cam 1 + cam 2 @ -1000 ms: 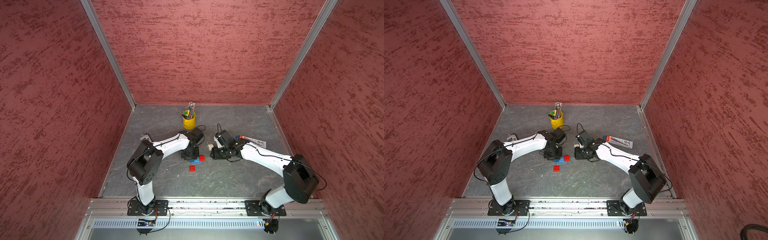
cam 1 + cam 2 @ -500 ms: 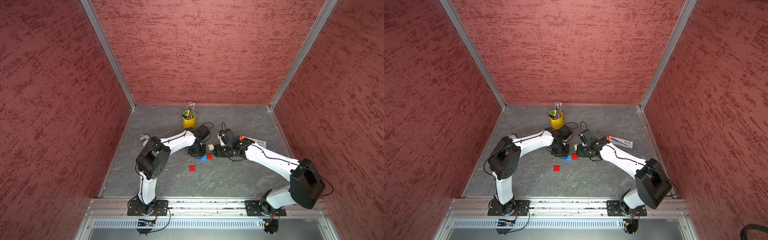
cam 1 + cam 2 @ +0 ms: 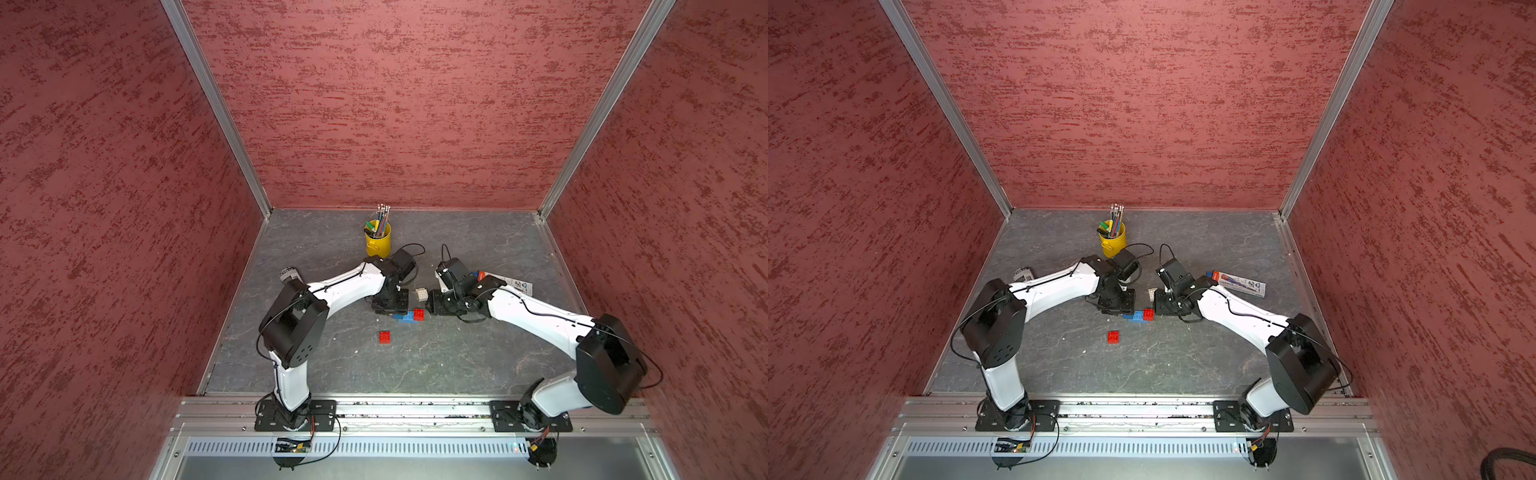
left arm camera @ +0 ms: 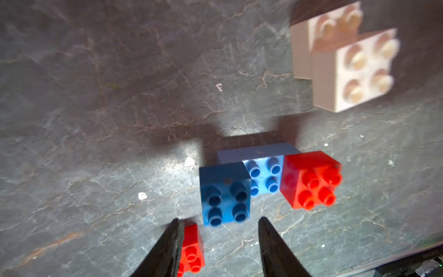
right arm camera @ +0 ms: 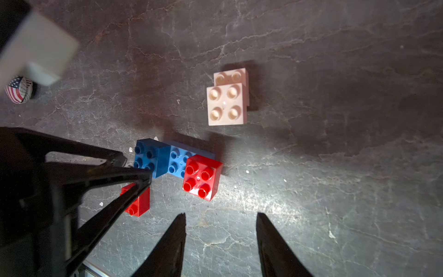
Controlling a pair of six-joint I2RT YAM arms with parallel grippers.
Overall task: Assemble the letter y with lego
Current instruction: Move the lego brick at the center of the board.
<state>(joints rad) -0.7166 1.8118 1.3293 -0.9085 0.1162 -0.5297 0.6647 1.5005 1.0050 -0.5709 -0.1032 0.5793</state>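
A joined lego group lies mid-table: a longer blue brick [image 4: 263, 177] carries a square blue brick [image 4: 225, 194] on one end and a red brick [image 4: 309, 179] on the other. In a top view the group [image 3: 409, 316] sits between both grippers. My left gripper [image 4: 219, 223] is open, its tips just short of the square blue brick, holding nothing. A loose red brick [image 3: 385, 337] lies nearer the front, beside one left finger [image 4: 172, 239]. Two white bricks [image 5: 227, 103], stacked in a step, sit just behind the group. My right gripper [image 5: 220, 215] is open and empty, close to the red brick [image 5: 202, 177].
A yellow pencil cup [image 3: 378, 241] stands at the back behind the left wrist. A printed tube [image 3: 507, 283] lies behind the right forearm. A small flag-printed can [image 3: 291, 274] sits by the left arm. Red walls close in three sides.
The blue and red group has shifted a little to the right with the left gripper. The left elbow swung inward. The right gripper barely moved.
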